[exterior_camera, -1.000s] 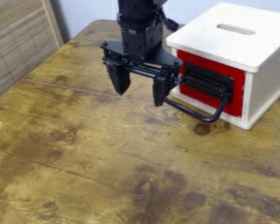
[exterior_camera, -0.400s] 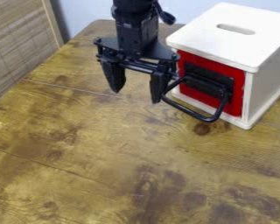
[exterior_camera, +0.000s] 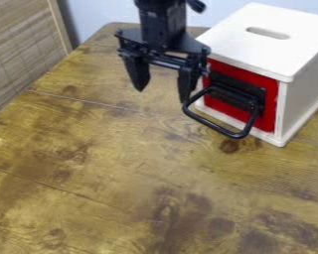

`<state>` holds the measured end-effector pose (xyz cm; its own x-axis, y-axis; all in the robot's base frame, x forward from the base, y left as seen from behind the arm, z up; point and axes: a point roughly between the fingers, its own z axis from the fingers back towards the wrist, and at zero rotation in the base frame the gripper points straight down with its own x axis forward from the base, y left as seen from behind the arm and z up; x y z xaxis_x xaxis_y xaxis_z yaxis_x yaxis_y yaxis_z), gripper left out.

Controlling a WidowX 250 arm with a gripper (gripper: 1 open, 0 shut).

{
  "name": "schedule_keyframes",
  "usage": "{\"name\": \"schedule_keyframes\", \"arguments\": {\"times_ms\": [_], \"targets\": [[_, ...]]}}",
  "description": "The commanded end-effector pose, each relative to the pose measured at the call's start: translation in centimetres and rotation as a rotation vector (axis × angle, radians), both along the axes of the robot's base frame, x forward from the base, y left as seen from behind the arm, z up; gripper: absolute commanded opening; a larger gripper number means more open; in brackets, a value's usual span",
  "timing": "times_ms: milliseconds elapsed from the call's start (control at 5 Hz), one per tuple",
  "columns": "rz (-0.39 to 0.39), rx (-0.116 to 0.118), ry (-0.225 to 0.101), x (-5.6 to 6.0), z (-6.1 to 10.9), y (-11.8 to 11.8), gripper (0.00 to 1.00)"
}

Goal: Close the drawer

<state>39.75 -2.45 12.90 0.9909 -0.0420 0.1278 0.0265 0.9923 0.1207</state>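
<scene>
The red-fronted drawer [exterior_camera: 241,77] sits in the white slotted box [exterior_camera: 270,35] on the wooden tabletop [exterior_camera: 108,164], its black loop handle [exterior_camera: 218,129] jutting forward. The tool [exterior_camera: 163,83] is spread and holds nothing, perhaps poised beside the handle to push it.

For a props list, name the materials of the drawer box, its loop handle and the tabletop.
Box: white, probably painted wood or plastic; smooth, even surface.
Handle: black, perhaps metal or plastic, with slight highlights.
Tabletop: likely wood or wood-look laminate, brown with dark knots.
</scene>
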Motion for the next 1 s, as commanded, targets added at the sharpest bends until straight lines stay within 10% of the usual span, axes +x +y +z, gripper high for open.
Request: {"name": "schedule_keyframes", "arguments": {"times_ms": [0, 800], "targets": [[-0.05, -0.012, -0.044, 0.9, 2.2, -0.2, 1.0], [-0.112, -0.041, 0.027, -0.8, 0.4, 1.3, 1.0]]}}
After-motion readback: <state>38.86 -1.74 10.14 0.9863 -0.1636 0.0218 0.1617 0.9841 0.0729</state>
